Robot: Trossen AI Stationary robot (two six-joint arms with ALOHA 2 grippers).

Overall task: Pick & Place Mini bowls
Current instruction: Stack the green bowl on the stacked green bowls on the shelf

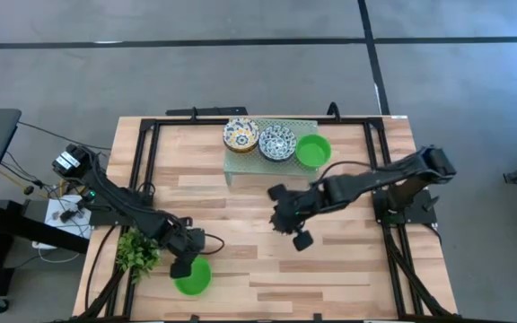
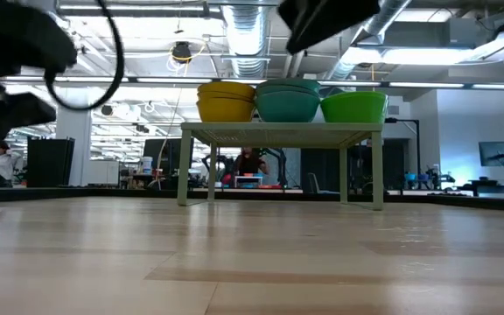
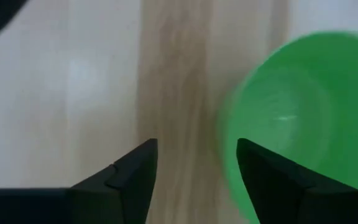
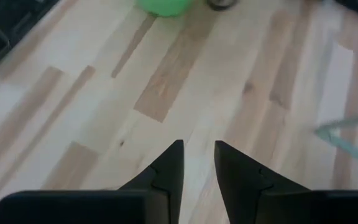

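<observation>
Open left gripper (image 3: 194,180) empty, green mini bowl (image 3: 303,124) just beside one finger, on table (image 1: 330,260).

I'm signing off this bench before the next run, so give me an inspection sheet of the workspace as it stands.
Surface: wooden table, bare planks around the arms.
Job's things: patterned bowls and and a green bowl on the pale rack at the far edge; another green bowl near the front edge.
Clutter: small leafy plant beside the front bowl.
Grippers: left pincer open at the front bowl's rim, nothing held; right pincer over mid-table, slightly parted, empty.
Cables: loose wires off the table's left side.
Surroundings: open room with desks; a person far behind the rack.
</observation>
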